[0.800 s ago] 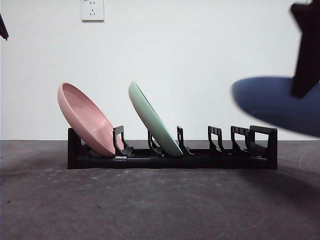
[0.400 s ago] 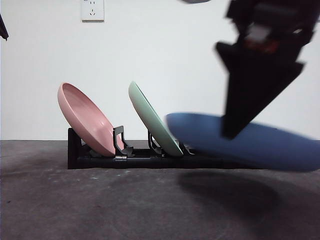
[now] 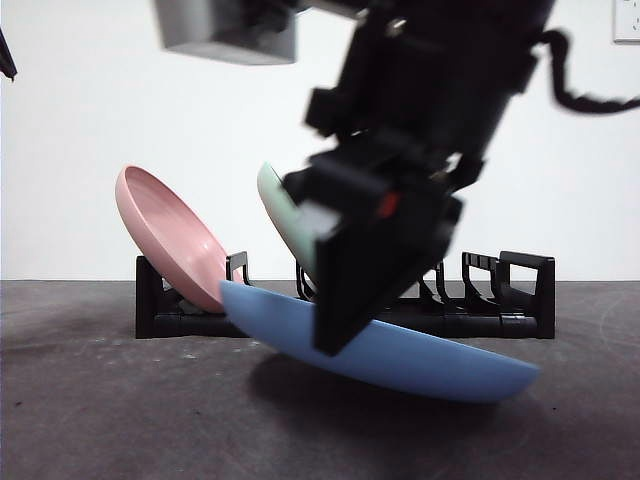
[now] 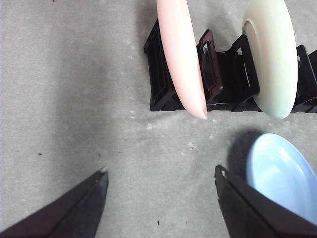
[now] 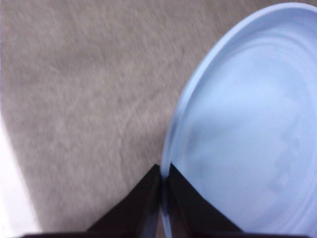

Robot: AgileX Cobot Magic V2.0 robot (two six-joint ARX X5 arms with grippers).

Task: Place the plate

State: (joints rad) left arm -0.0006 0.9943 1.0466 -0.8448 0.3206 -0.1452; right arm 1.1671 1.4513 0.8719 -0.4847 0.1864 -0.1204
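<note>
With its fingers clamped on the rim, the right gripper (image 3: 335, 335) carries the blue plate (image 3: 400, 355) low above the tabletop (image 3: 100, 420), in front of the rack (image 3: 500, 320). The left gripper (image 4: 161, 186) waits, spread wide. Next, the plate likely gets set down flat on the table.

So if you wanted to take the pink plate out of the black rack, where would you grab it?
Probably by its raised top rim. The round pink plate stands tilted in the end slot of the black slotted rack, so that edge is free while the bottom sits wedged. Come from above, one jaw on each face. The open left gripper seems nearest; the right gripper is shut on the light blue plate.
</note>
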